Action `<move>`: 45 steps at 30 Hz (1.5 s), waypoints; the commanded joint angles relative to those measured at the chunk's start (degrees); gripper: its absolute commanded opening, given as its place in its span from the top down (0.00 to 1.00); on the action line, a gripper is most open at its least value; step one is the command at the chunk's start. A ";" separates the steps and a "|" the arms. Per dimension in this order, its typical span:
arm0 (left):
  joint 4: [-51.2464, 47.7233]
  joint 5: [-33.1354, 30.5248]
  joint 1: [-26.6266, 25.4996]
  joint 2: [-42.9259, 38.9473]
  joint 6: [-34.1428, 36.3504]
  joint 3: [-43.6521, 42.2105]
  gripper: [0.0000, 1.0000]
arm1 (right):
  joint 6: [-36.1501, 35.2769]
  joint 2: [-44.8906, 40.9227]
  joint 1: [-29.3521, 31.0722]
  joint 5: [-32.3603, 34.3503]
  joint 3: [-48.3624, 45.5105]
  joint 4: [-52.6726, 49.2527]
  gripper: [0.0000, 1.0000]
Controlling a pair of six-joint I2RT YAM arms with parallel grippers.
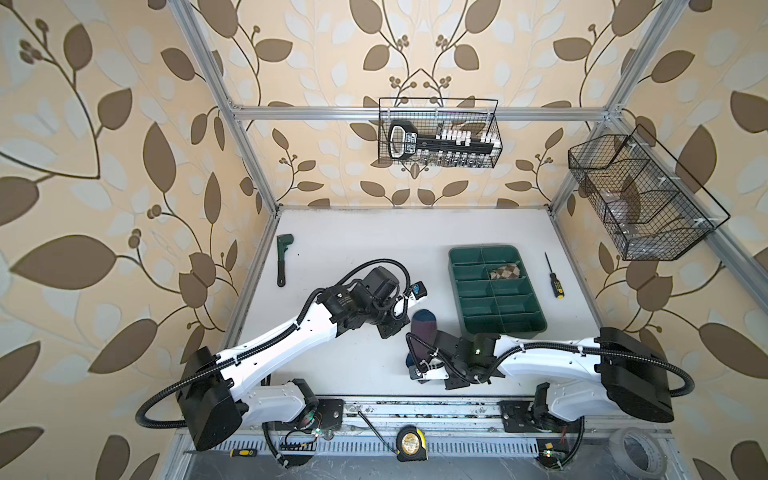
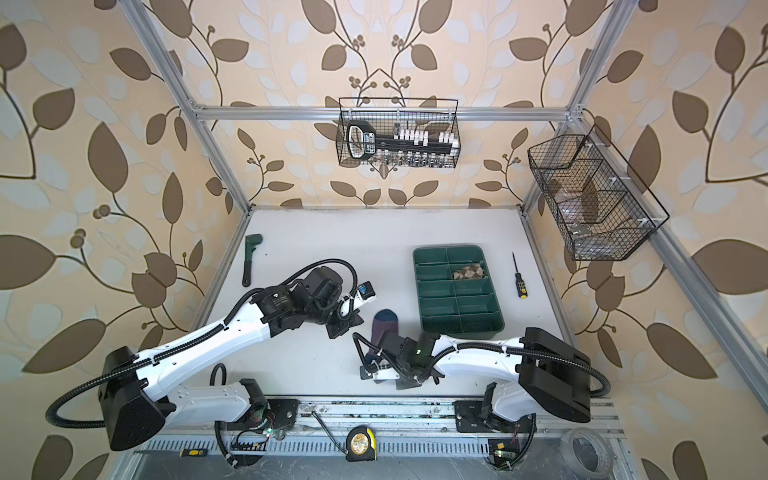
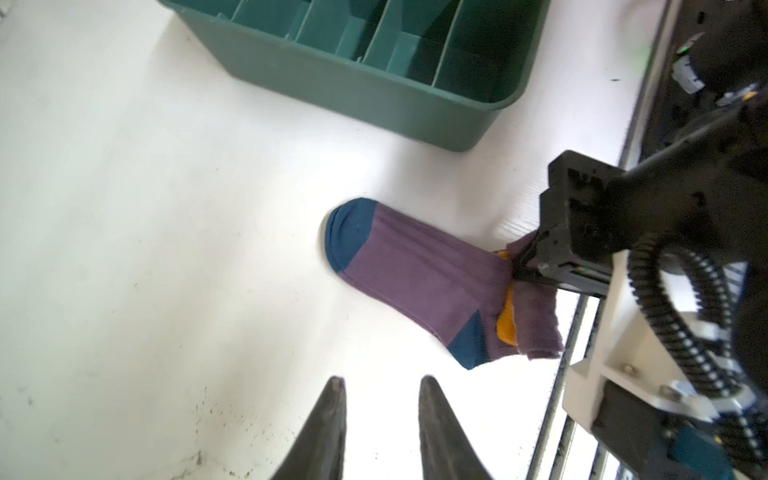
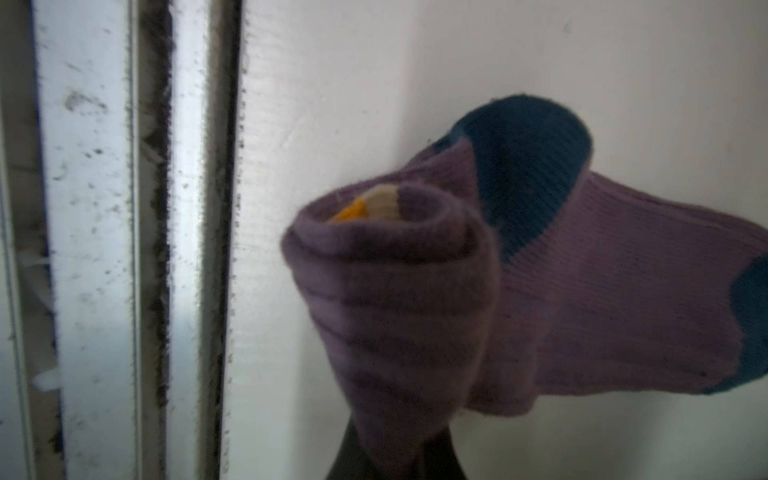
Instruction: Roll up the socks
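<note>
**Roll the cuff tight toward the toe**

Left gripper [image 3: 382, 384] hangs empty, jaws slightly parted, beside the purple sock [image 3: 419, 270] lying on the bench [image 3: 124, 208]. It should pin the foot flat. Right gripper [image 3: 525, 259] pinches the folded cuff end; turn it over evenly. The argyle sock [image 1: 505, 271] sits in the green tray [image 1: 505, 329].

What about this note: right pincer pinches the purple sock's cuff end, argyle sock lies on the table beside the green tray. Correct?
No. The argyle sock lies inside a compartment of the green tray, not beside it; both top views show it. The right pincer does pinch the purple sock at its cuff end.
</note>
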 commanded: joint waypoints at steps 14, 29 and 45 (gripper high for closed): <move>-24.57 -3.28 -0.24 -17.09 11.70 17.40 0.56 | -4.34 24.07 -9.85 -18.76 17.41 -18.53 1.00; -7.95 -38.06 -24.64 -13.57 12.63 -3.45 0.56 | -7.70 33.55 -14.80 -16.98 21.32 -14.37 1.00; -5.88 -14.40 -9.55 -9.18 1.79 3.15 0.01 | -7.88 37.36 -17.55 -16.92 23.43 -15.45 1.00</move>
